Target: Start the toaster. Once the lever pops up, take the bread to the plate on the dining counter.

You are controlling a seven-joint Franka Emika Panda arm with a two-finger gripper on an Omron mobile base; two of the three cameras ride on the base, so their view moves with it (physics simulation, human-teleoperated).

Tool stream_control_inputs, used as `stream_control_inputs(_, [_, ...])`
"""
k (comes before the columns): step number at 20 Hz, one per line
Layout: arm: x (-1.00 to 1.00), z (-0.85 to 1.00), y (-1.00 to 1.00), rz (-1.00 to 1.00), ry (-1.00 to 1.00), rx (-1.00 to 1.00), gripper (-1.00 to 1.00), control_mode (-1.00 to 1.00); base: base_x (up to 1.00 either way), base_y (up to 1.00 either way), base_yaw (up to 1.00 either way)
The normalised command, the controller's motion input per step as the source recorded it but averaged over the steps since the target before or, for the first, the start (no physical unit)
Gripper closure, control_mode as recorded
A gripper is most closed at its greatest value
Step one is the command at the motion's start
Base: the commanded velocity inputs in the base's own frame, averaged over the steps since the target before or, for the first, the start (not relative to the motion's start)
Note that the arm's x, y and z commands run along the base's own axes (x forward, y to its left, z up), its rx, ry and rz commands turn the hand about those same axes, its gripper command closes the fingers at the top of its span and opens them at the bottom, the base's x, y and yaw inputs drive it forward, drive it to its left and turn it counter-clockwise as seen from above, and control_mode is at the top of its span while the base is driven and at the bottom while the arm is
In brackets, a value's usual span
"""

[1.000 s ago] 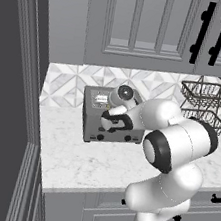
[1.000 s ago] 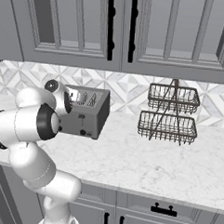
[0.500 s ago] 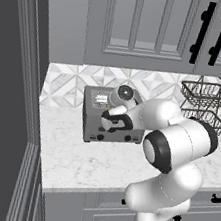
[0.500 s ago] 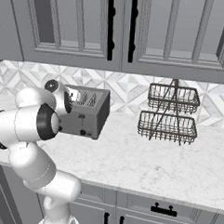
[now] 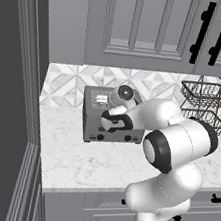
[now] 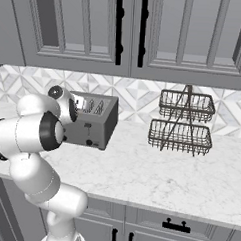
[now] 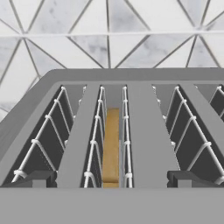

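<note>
Here the bread (image 7: 112,146) sits low in the toaster's (image 5: 112,118) second slot from the left in the hand view; the jaws stand apart above, fingertips (image 7: 34,178) near its front edge.

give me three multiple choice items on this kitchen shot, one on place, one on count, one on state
1. Where is the bread?
A. on the counter
B. down in a toaster slot
C. in the wire basket

2. How many tiers has the wire basket?
A. one
B. two
C. four

3. Where does the toaster stand?
A. on the marble counter by the backsplash
B. inside a cupboard
C. on the floor

Answers: 1 B, the hand view shows the slice between the slot wires. 2 B, two baskets stacked on one stand. 3 A, both base views show it on the countertop.
</note>
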Motion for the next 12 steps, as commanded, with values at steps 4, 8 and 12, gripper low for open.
stream_control_inputs(4, [0.0,0.0,0.0,0.0,0.0,0.0,-1.0,-1.0,0.0,0.0,0.0])
stream_control_inputs(8, [0.0,0.0,0.0,0.0,0.0,0.0,-1.0,-1.0,0.0,0.0,0.0])
stream_control_inputs(12, [0.0,0.0,0.0,0.0,0.0,0.0,-1.0,-1.0,0.0,0.0,0.0])
